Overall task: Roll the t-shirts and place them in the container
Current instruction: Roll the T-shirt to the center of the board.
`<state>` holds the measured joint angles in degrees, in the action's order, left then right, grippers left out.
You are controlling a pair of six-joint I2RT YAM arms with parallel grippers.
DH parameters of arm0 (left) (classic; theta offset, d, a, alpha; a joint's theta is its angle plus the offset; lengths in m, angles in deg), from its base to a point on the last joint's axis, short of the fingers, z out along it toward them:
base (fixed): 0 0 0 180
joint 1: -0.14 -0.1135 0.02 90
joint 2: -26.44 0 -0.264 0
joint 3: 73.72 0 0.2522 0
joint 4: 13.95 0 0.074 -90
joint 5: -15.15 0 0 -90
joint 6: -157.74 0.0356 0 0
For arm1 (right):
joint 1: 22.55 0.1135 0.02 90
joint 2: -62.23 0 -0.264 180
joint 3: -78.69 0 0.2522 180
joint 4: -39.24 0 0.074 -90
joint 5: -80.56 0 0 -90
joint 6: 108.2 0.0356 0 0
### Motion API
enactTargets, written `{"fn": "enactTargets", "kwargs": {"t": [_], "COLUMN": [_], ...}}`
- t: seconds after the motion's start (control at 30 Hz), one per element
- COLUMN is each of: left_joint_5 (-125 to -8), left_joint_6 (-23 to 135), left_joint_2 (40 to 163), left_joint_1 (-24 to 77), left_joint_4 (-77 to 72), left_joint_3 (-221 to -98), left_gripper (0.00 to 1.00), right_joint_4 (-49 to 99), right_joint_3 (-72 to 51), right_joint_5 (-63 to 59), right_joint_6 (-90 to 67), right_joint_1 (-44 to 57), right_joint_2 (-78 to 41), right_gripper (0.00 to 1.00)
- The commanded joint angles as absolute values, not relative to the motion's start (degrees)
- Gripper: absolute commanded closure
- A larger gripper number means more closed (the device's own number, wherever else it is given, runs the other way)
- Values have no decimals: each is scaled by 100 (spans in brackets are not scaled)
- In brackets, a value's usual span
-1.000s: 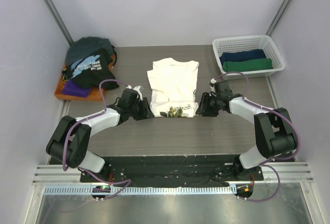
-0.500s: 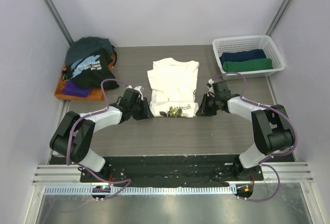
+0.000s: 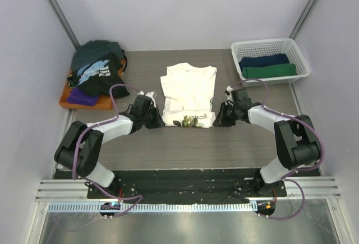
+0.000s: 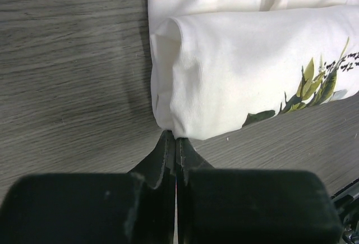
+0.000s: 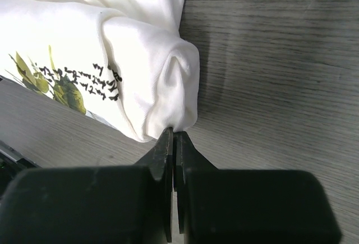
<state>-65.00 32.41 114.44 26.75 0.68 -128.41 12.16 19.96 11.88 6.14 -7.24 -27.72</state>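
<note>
A cream-white t-shirt (image 3: 188, 90) with a leaf print and dark script lies flat mid-table, its near hem folded over into a first roll (image 3: 188, 119). My left gripper (image 3: 160, 122) is shut on the roll's left end (image 4: 168, 109); its tips (image 4: 175, 137) pinch the cloth's lower edge. On the roll's right end (image 5: 168, 87) my right gripper (image 3: 217, 119) is likewise shut, pinching a fold of fabric at its tips (image 5: 174, 132). More t-shirts (image 3: 96, 67), black with pale-blue print, dark teal and purple, are piled at the left.
The pile sits on an orange tray (image 3: 76, 104) at the left edge. A white lattice basket (image 3: 269, 46) at the back right holds a rolled navy shirt (image 3: 263, 61) and a green one (image 3: 269, 71). Grey walls close in on both sides.
Both grippers have shut on the ends of the rolled hem. The arms shifted slightly inward and away from me; the shirt's roll stays about where it was.
</note>
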Motion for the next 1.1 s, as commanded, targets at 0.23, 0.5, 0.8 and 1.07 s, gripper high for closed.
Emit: {"fn": "enactTargets", "kwargs": {"t": [0.23,0.5,0.8,1.07], "left_joint_5": [-5912,-5928,-6395,-6483], "left_joint_6": [2951,2749,2872,2960], "left_joint_2": [10388,9878,10078,10431], "left_joint_1": [2835,2958,2958,2949], "left_joint_4": [192,666,966,931], "left_joint_3": [-12308,-12000,-12158,-12334], "left_gripper": [100,100,100,100], "right_joint_4": [949,676,920,1563], "right_joint_3": [2687,3118,2829,2679], "right_joint_5": [1298,1070,488,682], "right_joint_6": [904,1177,905,650], "right_joint_1": [-340,-172,-164,-128], "right_joint_2": [-1381,-598,-1035,-1634], "right_gripper": [99,99,52,57]}}
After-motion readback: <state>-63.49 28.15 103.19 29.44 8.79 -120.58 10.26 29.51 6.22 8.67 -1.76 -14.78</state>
